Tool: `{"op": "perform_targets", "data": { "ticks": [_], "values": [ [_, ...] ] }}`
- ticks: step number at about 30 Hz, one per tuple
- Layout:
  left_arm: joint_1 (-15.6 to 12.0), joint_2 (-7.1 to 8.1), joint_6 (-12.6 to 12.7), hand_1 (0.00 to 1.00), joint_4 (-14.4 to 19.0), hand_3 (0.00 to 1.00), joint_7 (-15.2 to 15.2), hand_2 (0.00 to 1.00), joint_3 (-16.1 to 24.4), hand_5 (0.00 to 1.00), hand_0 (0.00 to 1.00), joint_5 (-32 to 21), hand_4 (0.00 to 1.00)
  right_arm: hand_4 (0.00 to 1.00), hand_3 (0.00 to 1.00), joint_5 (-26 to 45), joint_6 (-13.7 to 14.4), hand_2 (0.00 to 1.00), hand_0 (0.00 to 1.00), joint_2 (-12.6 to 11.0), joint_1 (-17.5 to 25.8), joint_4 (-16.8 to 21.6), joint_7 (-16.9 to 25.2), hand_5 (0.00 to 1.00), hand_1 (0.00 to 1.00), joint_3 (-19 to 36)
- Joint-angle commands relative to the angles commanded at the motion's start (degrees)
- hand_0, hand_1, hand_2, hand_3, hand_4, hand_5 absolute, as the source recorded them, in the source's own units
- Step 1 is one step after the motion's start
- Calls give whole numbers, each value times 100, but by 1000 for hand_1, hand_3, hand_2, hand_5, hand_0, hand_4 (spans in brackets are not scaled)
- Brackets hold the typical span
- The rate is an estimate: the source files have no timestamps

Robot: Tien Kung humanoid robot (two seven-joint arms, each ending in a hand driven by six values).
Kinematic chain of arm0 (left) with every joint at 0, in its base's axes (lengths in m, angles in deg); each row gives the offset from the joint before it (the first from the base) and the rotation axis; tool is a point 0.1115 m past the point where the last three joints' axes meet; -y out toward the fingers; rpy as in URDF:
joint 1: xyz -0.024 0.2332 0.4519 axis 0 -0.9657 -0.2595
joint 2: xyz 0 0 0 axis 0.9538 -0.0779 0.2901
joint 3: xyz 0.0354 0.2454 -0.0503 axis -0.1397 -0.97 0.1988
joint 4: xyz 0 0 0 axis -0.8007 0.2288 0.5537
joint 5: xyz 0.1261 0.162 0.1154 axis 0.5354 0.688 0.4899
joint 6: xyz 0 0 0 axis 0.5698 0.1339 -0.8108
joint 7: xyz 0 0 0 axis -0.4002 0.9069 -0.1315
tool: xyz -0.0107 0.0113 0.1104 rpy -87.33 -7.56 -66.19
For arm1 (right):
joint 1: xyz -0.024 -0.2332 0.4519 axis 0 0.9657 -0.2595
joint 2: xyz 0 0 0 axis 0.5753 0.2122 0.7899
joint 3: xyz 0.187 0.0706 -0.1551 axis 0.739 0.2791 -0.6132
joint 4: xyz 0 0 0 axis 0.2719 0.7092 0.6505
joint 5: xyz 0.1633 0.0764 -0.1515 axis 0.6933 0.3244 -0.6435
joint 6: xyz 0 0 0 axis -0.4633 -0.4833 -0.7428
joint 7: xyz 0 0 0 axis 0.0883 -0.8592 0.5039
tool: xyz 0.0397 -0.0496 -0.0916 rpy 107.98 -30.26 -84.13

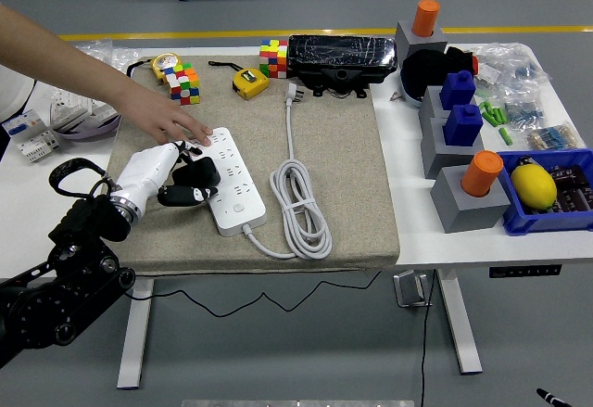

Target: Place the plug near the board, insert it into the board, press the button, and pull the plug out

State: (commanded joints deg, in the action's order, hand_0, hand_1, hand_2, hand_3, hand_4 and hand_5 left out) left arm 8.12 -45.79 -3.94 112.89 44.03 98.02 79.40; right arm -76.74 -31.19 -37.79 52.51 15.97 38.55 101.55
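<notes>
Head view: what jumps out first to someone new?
The robot's white left hand grips a black plug at the left edge of the white power strip, while a person's hand presses on the strip's far end. Right of them, a coiled white cable lies on the beige mat.

One cam only, up by my head, looking fwd and down over the table (422, 198); near edge runs along the bottom, grey floor beyond at top. Mid-range, whole mat (343, 175) in frame. My left arm (65, 268) comes in bottom-left. No 2nd view, so nothing shared.
</notes>
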Motion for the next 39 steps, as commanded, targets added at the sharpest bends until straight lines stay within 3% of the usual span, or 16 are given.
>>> {"op": "perform_targets", "data": {
  "ticks": [2,3,8,9,22,39],
  "values": [
    [27,-21,74,614,-41,575,23,543,-50,188,615,-20,850,985,561,0,1,633,651,-1,1,1,1,550,645,-1],
    [40,-27,109,438,-58,526,37,462,-71,90,400,-33,681,985,561,1,0,633,651,-2,1,1,0,551,645,-5],
    [99,-55,318,438,-142,526,118,462,-162,90,400,-102,681,985,561,1,-1,633,651,0,2,2,1,551,645,-12],
    [102,-59,344,343,-146,491,118,379,-169,46,327,-111,618,985,561,0,0,633,651,0,3,1,0,550,645,-12],
    [133,-42,547,307,-148,430,196,324,-231,2,289,-273,622,985,561,2,-3,633,653,-8,0,3,0,549,645,-36],
    [31,8,589,294,-93,385,490,300,-91,2,276,-1006,642,983,560,11,0,631,652,-13,24,0,1,549,645,-85]
  ]
}}
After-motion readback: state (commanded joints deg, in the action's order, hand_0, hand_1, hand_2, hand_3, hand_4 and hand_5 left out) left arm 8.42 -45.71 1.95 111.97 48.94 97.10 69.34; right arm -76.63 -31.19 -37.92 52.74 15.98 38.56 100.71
